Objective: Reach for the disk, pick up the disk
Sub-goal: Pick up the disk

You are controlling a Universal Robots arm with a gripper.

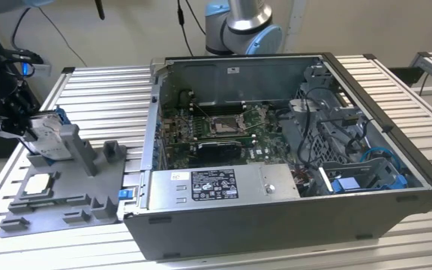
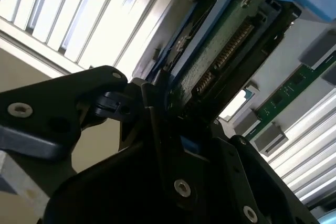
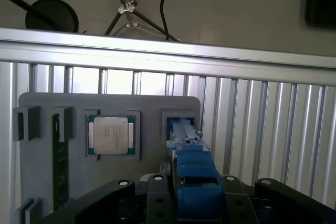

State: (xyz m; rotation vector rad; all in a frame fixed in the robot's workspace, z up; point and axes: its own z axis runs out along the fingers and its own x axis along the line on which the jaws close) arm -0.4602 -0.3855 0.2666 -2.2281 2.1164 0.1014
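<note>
The end effector [image 3: 198, 203] was closed on the disk [image 3: 195, 174]. In the first wrist view its two dark fingers [image 3: 157, 200] pressed against the sides of the blue bracket, with no gap visible on either side. Gripping the broad faces made sense, as I judge it, because the disk stood on edge and the holder left those faces open.

In the second wrist view the green circuit board [image 2: 220, 51] on the disk's underside faced the camera, close to the end effector's body. The disk's far end sat in a slot of the grey fixture [image 1: 73, 199], which lay at the exterior view's left on the slatted counter [image 1: 103, 101]. That upright slot probably served to keep the drive reachable from the side. How deep the disk sat in the slot I could not tell.

Beside the slot a CPU chip [image 3: 111, 135] lay flat in its own recess, with a memory stick [image 3: 60, 166] beyond it. The open computer case [image 1: 276, 225] stood to the exterior view's right of the fixture, apart from the grasp.
</note>
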